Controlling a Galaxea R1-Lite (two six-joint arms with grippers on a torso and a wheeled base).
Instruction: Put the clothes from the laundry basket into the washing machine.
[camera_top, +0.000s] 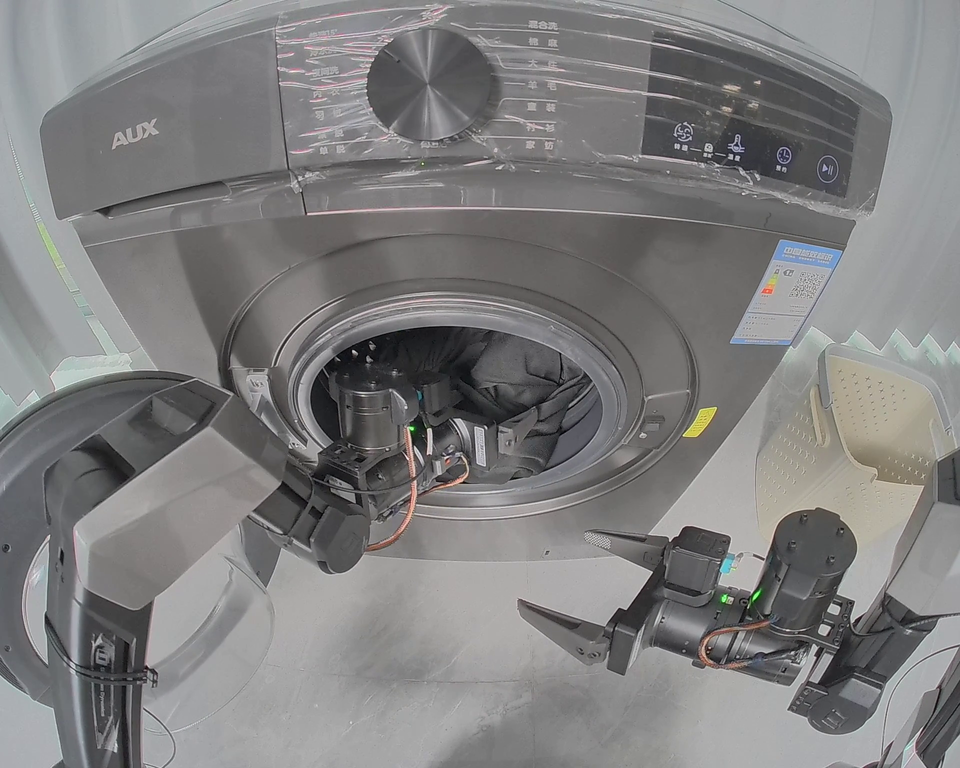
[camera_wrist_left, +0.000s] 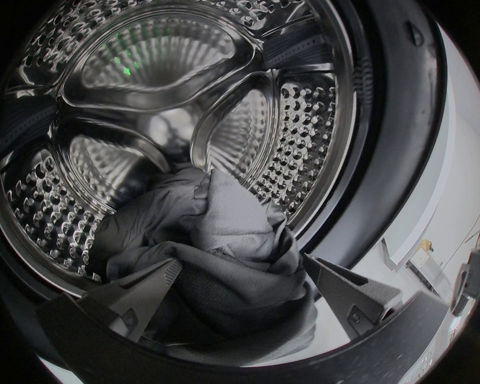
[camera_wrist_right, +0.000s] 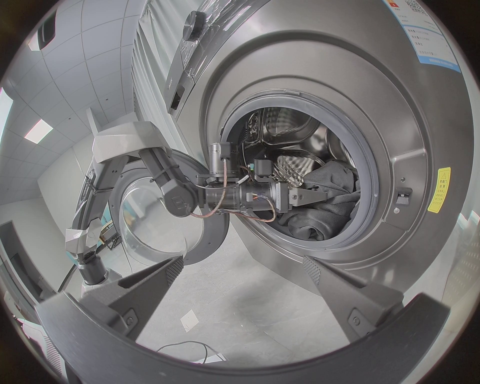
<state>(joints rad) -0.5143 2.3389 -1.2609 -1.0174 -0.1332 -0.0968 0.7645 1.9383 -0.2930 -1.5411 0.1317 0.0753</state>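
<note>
Left hand (camera_wrist_left: 239, 265) is held in the mouth of the washing machine (camera_top: 200, 290), fingers apart, seemingly so the dark clothes (camera_wrist_left: 225, 235) are released inside; right hand (camera_top: 560, 575) is parked outside, spread and empty.

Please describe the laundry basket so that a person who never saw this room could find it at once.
Find the big grey front-loading washing machine. On the robot's right of it, near its lower corner, stands the laundry basket. It is the one cream plastic thing there, its walls dotted with small holes.
</note>
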